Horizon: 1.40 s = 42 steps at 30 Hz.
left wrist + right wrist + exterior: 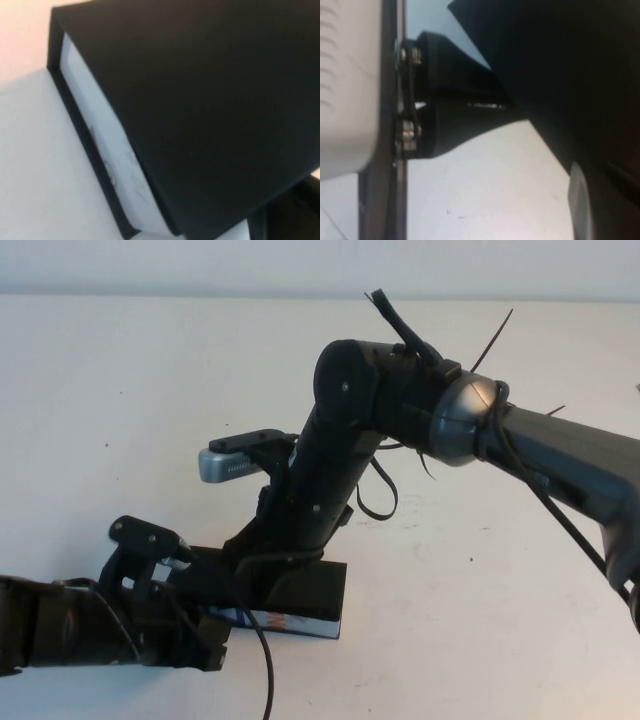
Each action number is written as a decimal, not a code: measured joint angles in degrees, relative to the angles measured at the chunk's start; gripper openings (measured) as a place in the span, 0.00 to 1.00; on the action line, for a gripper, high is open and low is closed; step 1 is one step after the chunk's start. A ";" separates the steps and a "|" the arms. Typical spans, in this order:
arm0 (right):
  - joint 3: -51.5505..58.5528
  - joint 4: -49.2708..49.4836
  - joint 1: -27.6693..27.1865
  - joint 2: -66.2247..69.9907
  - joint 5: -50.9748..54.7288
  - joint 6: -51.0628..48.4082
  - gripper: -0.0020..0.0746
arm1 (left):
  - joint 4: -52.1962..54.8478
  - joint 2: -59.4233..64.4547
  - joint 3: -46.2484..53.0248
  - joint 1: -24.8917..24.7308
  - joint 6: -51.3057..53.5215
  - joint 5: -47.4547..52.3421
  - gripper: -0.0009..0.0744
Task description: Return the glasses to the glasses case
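The glasses case (305,602) lies near the table's front, black on top, its white side with blue and orange print facing me. In the left wrist view its black lid (200,100) fills the frame above a white side (107,150). The glasses are hidden. My right gripper (258,578) is down at the case's top, hidden by its own arm. My left gripper (200,635) sits at the case's left front corner, very close to it. The black case surface (580,75) also fills one side of the right wrist view.
The white table (480,620) stretches away on all sides of the case. My right arm (560,455) reaches in from the right, cables hanging off it. A pale housing on a black bracket (350,90) shows in the right wrist view.
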 joint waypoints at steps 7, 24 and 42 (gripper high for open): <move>0.67 -0.12 0.00 1.25 -0.21 0.00 0.01 | 0.00 0.00 0.00 0.00 0.14 0.07 0.01; -0.23 -11.03 -1.39 -1.87 -0.18 1.97 0.01 | -0.04 0.00 -2.24 0.00 0.40 1.97 0.01; -1.01 -14.38 -5.76 -18.85 0.49 4.32 0.01 | 12.95 -15.81 -1.80 0.00 -17.85 11.09 0.01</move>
